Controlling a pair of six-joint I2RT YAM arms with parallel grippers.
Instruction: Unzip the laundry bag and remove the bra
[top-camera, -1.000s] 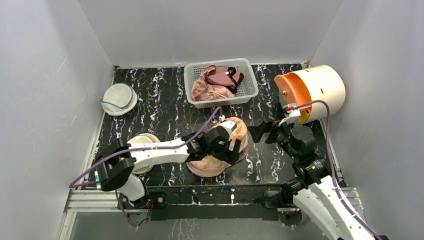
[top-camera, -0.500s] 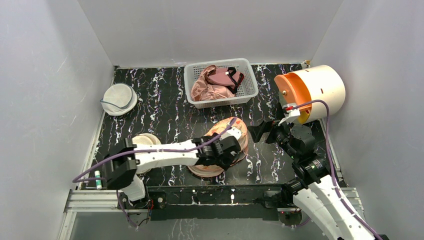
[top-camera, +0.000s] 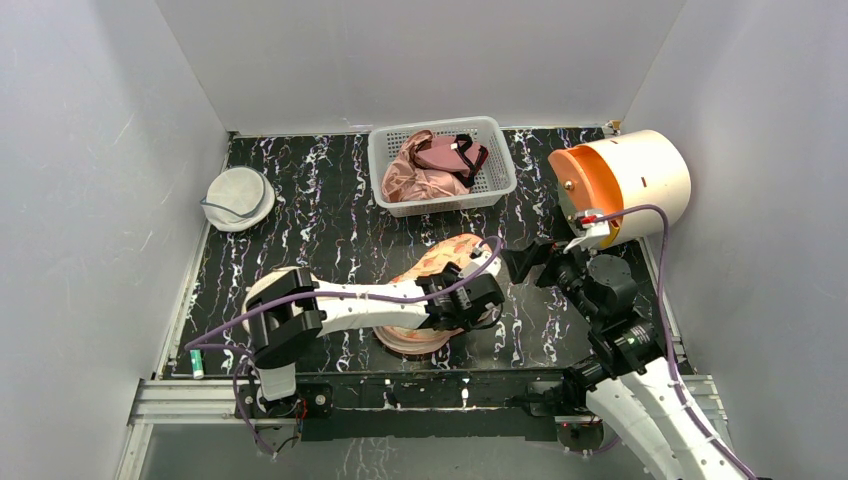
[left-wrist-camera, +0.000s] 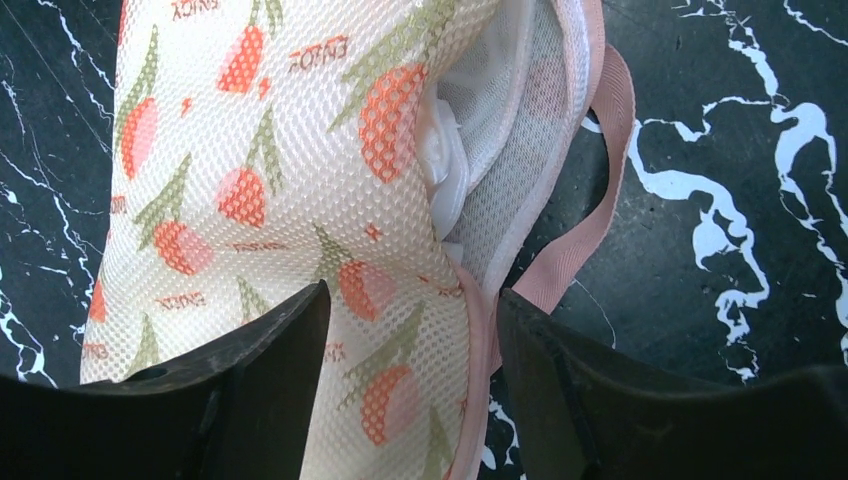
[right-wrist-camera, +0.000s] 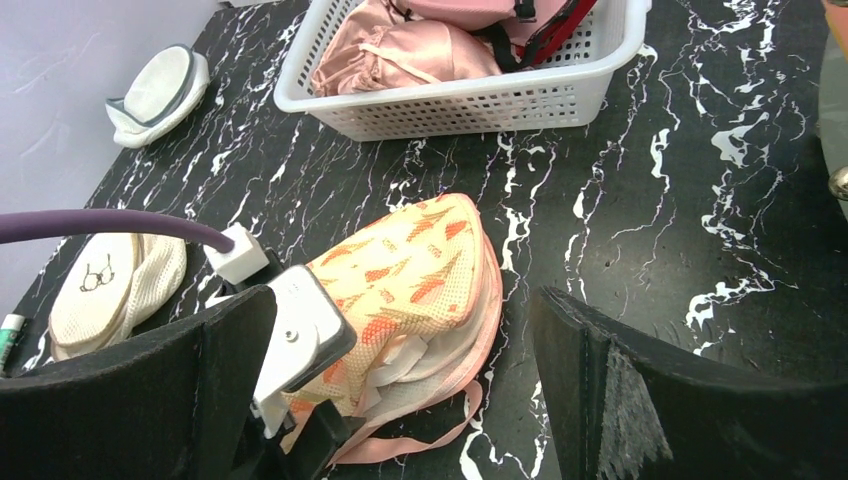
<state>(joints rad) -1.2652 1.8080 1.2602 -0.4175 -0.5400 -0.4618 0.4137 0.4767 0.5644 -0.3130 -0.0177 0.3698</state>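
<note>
The peach laundry bag lies at the table's middle front, also in the right wrist view. Its zip is open along the near right side, and the printed upper flap is raised off the beige mesh lining. The white bra shows inside the gap, also in the right wrist view. My left gripper is closing on the flap's pink-edged rim. A pink strap trails onto the table. My right gripper is open and empty, just right of the bag.
A white basket at the back holds a pink satin garment and a maroon bra. A cream pouch with a black icon lies left of the bag. A white round pouch lies far left. An orange-fronted drum stands right.
My left gripper has turned and come down a little over the bag's right part. The upper flap lies as before. The right gripper has barely shifted.
</note>
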